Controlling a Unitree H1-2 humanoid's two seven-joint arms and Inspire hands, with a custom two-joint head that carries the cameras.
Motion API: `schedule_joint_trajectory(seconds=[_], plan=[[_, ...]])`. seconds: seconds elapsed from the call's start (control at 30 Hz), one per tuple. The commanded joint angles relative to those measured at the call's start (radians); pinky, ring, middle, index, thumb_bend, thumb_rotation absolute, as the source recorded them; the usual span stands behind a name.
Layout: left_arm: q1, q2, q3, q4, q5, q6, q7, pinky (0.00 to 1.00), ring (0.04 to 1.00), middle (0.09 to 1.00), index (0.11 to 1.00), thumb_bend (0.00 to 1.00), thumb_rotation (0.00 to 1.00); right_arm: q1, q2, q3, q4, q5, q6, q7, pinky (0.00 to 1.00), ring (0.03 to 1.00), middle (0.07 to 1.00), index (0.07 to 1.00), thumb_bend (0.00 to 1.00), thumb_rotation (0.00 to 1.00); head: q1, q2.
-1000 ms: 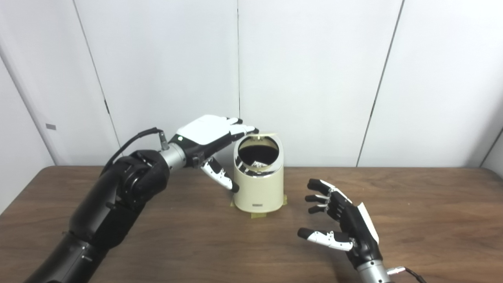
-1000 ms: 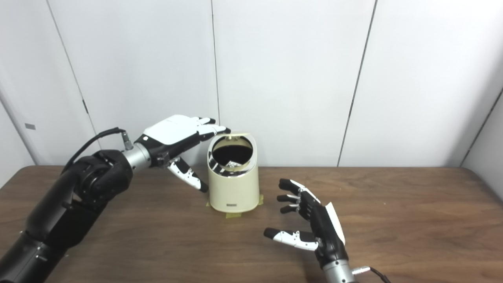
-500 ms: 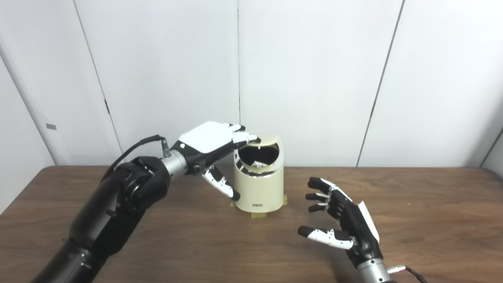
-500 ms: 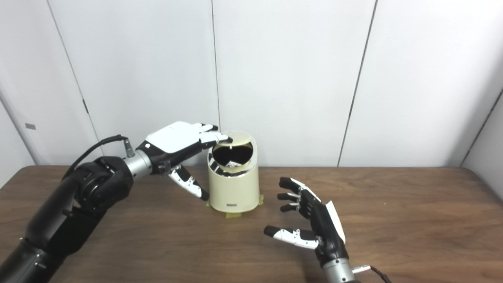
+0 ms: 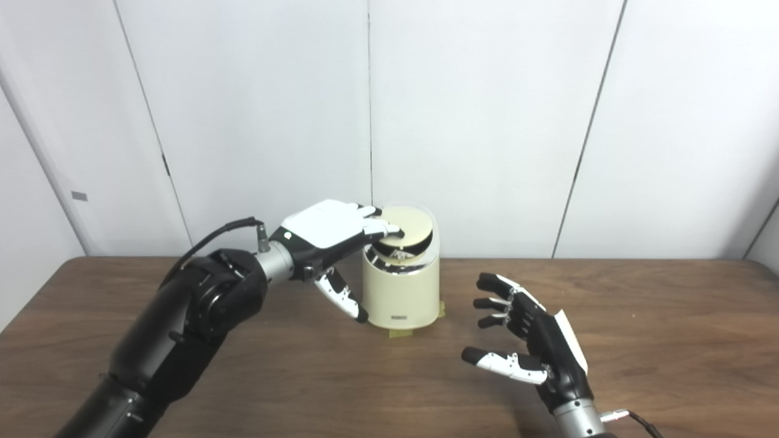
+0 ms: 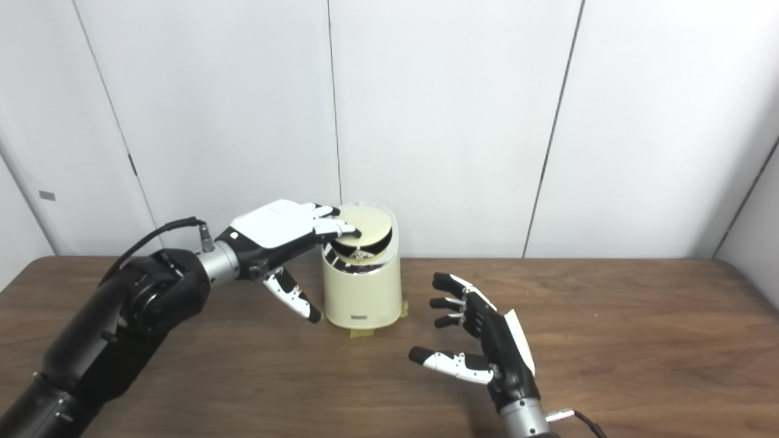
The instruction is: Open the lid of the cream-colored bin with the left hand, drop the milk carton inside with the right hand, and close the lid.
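Over the last second we have brought the lid [image 5: 406, 224] down: it stood tipped back above the mouth, and now it leans low over the opening with only a dark crescent left on the near side. We judge the closing step nearly done, needing one last press. Our left robot hand [image 5: 331, 226] lies flat on the lid, its fingertips [image 5: 389, 230] touching the top, fingers extended and gripping nothing. The cream-colored bin [image 5: 401, 286] stands on the table [image 5: 639, 316] directly under those fingertips, a short glossy cylinder with a chrome rim. Something pale inside may be the milk carton [image 5: 398, 254]. Our right robot hand [image 5: 535, 340] hovers well clear, fingers spread, empty.
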Motion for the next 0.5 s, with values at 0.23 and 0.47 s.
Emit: schedule_joint_trajectory(seconds=[0.23, 0.47], plan=[[-0.027, 0.011, -0.047, -0.003, 0.109, -0.034, 0.023, 1.00, 1.000, 0.922, 0.939, 0.90, 0.32, -0.027, 0.003, 0.000, -0.047, -0.014, -0.005, -0.017, 0.58, 0.730, 0.812, 0.793, 0.77, 0.33, -0.002, 0.006], [-0.021, 0.007, -0.067, 0.000, 0.174, -0.035, 0.028, 1.00, 1.000, 0.926, 0.937, 0.93, 0.32, -0.028, 0.004, -0.002, -0.048, -0.003, -0.003, -0.013, 0.57, 0.731, 0.816, 0.794, 0.77, 0.33, -0.003, 0.009]])
